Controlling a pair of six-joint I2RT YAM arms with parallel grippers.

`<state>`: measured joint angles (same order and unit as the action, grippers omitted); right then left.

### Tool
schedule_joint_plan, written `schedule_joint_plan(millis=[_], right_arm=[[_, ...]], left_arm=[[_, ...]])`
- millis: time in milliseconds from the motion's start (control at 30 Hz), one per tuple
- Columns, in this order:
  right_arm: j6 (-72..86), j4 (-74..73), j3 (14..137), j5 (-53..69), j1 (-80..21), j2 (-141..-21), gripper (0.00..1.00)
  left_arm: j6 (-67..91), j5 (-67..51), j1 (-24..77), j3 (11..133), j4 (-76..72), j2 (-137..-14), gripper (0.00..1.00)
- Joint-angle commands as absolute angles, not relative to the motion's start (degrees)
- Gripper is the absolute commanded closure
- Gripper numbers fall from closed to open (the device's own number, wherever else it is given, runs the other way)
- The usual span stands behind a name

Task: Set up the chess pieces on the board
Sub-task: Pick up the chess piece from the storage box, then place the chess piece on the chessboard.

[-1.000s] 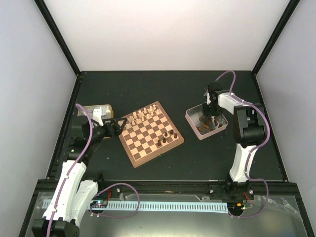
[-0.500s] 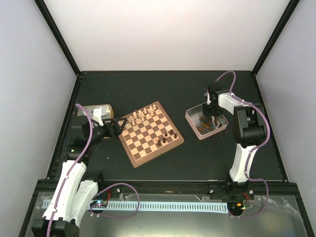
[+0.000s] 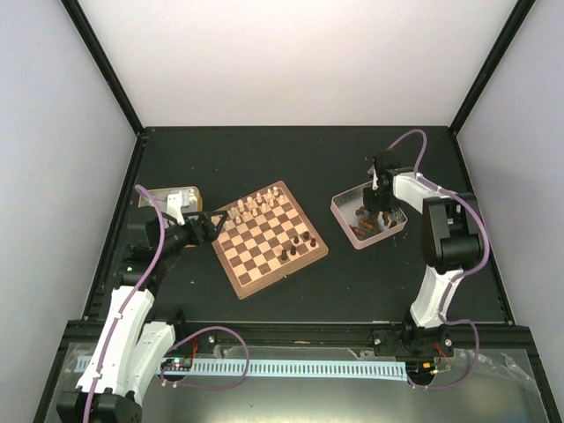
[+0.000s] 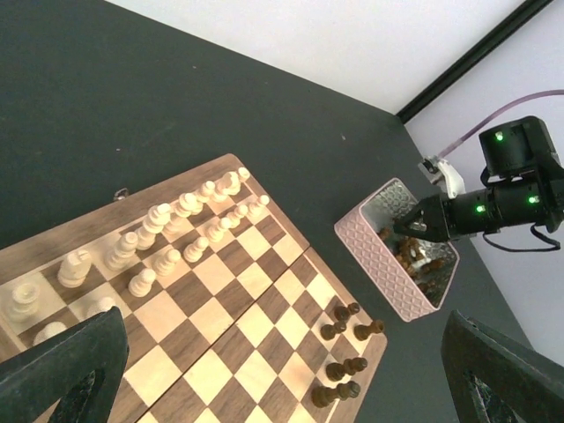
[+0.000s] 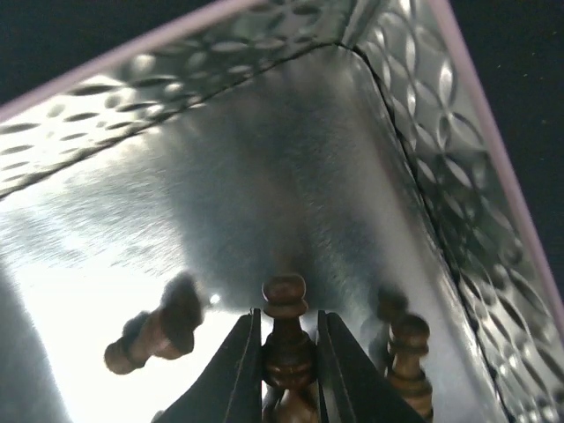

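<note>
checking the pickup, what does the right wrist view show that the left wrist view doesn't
Only the right wrist view: a close-up of the right claw shut on a dark piece. A second piece lies on the tin's shiny floor to the left, and a third piece is to the right.
Only the left wrist view: the board, with cream pieces in two rows along one edge and a few dark men near the opposite side.
Both: the pink-sided tin holding dark pieces.
</note>
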<state>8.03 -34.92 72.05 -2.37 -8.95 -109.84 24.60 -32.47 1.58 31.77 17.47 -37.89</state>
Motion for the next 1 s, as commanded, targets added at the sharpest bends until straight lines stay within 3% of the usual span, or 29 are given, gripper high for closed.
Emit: schedule_joint_plan(millis=[0, 300, 500, 633, 833, 967], right_arm=[[9.0, -28.4, 69.2, 4.0, -9.8, -100.6, 0.92], [7.0, -14.9, 61.8, 34.4, -21.6, -85.0, 0.91], [3.9, -9.8, 61.4, 50.3, -32.5, -82.1, 0.9], [0.5, -11.3, 63.3, 55.8, -37.3, -82.7, 0.9], [-4.9, -18.7, 68.3, 54.3, -41.6, -85.3, 0.9], [-5.2, -19.6, 69.3, 53.6, -41.9, -86.2, 0.9]], left_arm=[[26.8, -38.3, 1.7, 33.0, 13.6, -38.1, 0.01], [33.3, -52.6, 3.1, 34.8, 4.9, -46.1, 0.01], [41.9, -59.5, 7.3, 36.0, -1.9, -50.0, 0.04], [46.0, -62.3, 9.1, 38.0, -1.5, -52.3, 0.16], [45.5, -64.7, 12.3, 40.0, 1.7, -55.3, 0.47], [44.7, -66.0, 14.2, 40.3, 2.7, -56.7, 0.57]])
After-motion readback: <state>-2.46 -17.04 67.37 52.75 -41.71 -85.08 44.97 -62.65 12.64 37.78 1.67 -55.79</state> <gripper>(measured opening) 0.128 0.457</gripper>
